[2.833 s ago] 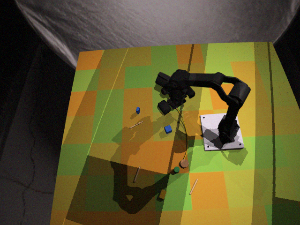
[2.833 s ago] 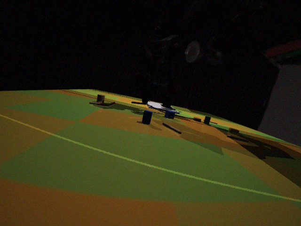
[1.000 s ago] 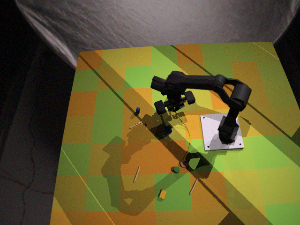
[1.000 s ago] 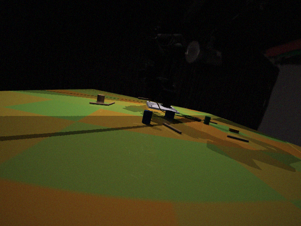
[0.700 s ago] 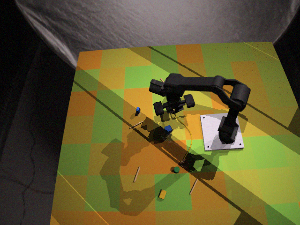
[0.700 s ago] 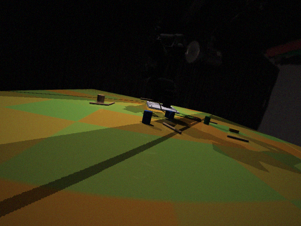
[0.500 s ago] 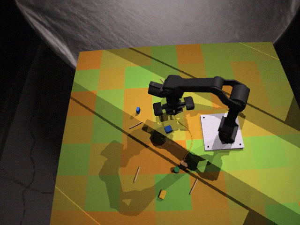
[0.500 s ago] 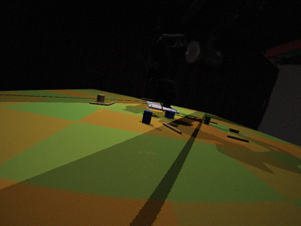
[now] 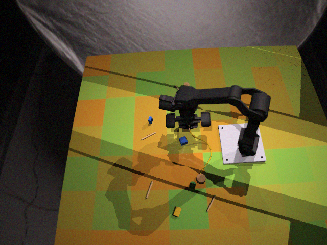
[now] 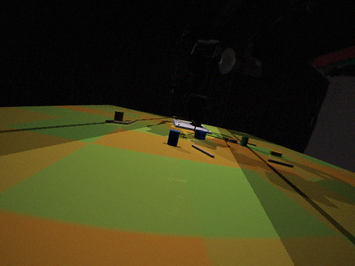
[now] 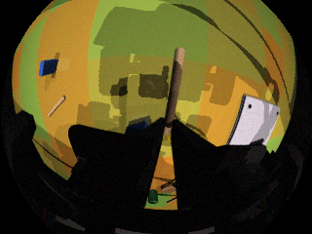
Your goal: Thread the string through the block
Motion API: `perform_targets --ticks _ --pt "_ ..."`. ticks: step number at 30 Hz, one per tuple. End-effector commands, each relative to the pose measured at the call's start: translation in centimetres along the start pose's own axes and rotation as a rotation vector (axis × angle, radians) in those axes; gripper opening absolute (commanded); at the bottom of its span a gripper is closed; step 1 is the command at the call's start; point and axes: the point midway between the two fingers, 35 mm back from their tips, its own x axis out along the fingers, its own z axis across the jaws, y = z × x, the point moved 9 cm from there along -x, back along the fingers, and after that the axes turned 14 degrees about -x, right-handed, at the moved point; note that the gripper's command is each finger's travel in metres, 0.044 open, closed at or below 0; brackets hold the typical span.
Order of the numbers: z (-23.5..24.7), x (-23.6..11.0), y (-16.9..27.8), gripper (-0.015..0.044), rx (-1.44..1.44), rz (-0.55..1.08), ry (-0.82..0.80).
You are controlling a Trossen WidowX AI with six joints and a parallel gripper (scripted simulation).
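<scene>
My gripper [image 9: 188, 127] [image 11: 168, 123] is shut on the thin wooden stick [image 11: 175, 88], which sticks out beyond the fingertips in the wrist view. The gripper is above the table; it is lost in the dark in the exterior view. The yellow string [image 9: 211, 152] curves from the gripper to the round wooden button [image 9: 200, 178] [image 10: 231, 140]. A blue block [image 9: 183, 140] [image 10: 199, 134] [image 11: 138, 124] sits on the table close to the gripper, partly behind a finger in the wrist view. It seems to be the block with the hole, but its hole is not clear.
A small blue piece [image 9: 150, 120] [image 10: 173, 138] [image 11: 48, 67] stands near a loose stick [image 9: 148, 136] [image 10: 203, 151]. A green cylinder [image 9: 192, 185] [image 10: 244, 141] is beside the button. A yellow block [image 9: 177, 211] and more loose sticks lie farther off. A tan piece [image 9: 186, 84] is behind the arm.
</scene>
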Motion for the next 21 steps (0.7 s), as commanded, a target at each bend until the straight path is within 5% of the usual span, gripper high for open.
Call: perform_targets --ticks 1,21 --pt "0.3 -0.1 0.4 0.0000 0.050 -0.004 0.009" --pt "1.5 0.0 3.0 0.0000 0.290 -0.011 0.051"
